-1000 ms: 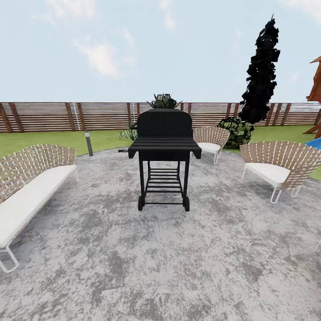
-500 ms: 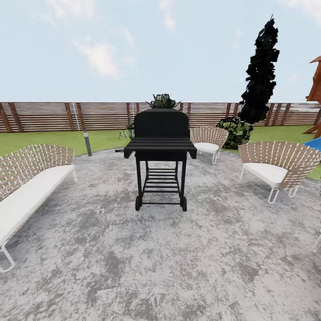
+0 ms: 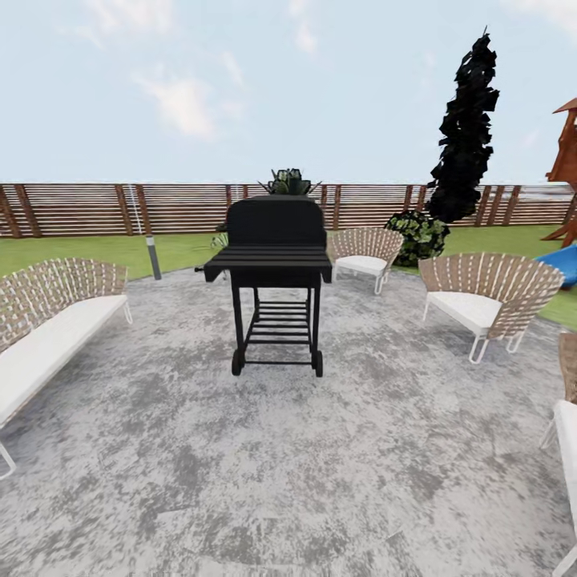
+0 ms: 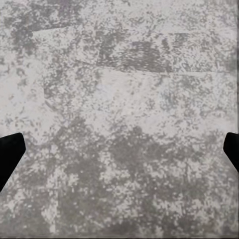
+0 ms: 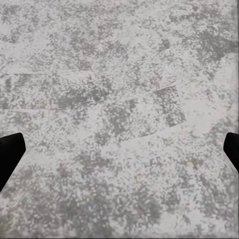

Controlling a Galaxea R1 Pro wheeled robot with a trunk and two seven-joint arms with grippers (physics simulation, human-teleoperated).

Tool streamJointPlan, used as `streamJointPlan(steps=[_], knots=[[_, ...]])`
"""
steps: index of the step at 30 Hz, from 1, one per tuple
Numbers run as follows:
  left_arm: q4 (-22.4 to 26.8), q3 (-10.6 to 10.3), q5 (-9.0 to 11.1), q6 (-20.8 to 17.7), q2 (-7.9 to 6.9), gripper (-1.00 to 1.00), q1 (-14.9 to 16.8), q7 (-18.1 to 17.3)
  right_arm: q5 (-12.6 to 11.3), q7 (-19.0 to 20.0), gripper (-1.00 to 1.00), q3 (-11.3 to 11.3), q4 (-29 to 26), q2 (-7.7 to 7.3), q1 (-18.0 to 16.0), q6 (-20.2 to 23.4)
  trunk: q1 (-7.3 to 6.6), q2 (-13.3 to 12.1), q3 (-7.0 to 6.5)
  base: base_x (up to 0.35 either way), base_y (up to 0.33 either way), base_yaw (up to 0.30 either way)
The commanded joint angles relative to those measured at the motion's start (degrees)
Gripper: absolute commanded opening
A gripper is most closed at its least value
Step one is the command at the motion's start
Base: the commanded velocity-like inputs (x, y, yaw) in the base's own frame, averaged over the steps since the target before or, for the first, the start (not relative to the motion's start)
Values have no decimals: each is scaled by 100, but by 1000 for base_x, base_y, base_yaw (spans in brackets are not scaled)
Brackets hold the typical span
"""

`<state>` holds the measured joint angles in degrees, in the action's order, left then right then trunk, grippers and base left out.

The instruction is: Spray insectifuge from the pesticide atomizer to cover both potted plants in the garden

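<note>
I am in the garden, on its round mottled grey stone patio (image 3: pixel 280 457), with green lawn (image 3: pixel 72 250) and a brown slatted fence (image 3: pixel 80 208) beyond. The pesticide atomizer is out of view, and the leafy top of a plant shows behind the grill. My left gripper (image 4: pixel 119 154) hangs open over bare stone, its black fingertips (image 4: pixel 10 152) wide apart with nothing between them. My right gripper (image 5: pixel 119 154) is open in the same way, its dark fingertips (image 5: pixel 10 149) at the picture's edges over the patio.
A black wheeled grill (image 3: pixel 272 264) stands mid-patio ahead. A wicker bench (image 3: pixel 48 336) is at the left, and wicker chairs (image 3: pixel 365 250) (image 3: pixel 481 296) sit behind and to the right, another (image 3: pixel 567 417) at the right edge. A grey bollard lamp (image 3: pixel 151 256) and a bush (image 3: pixel 417 234) stand on the lawn.
The whole head picture has shifted left, so the camera has turned or moved right. A further chair has come into view at the right edge.
</note>
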<state>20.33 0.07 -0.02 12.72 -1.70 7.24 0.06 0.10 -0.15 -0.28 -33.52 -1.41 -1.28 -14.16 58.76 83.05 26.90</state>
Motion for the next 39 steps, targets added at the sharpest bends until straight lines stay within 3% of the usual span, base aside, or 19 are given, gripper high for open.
streamJointPlan(steps=[1,5,11,26,39], knots=[[-3,1,2,19,0,100,4,1,2,-4,100,-3,6,0,-3,-20,-3,3,9,-235,-211,64],[59,-2,1,20,-2,100,12,-6,7,-10,100,-6,11,1,-4,-25,-3,3,32,-175,-141,132],[543,1,-6,18,-41,100,10,2,9,-14,100,-14,17,-7,-4,-25,-3,3,74,-23,-18,166],[562,2,-24,20,-87,100,-73,-1,8,-12,100,-16,135,0,-4,-33,-3,3,185,-10,-1,165],[560,2,-8,20,-85,100,-74,3,8,-12,100,-16,135,-5,-4,-34,-3,3,282,-239,53,160]])
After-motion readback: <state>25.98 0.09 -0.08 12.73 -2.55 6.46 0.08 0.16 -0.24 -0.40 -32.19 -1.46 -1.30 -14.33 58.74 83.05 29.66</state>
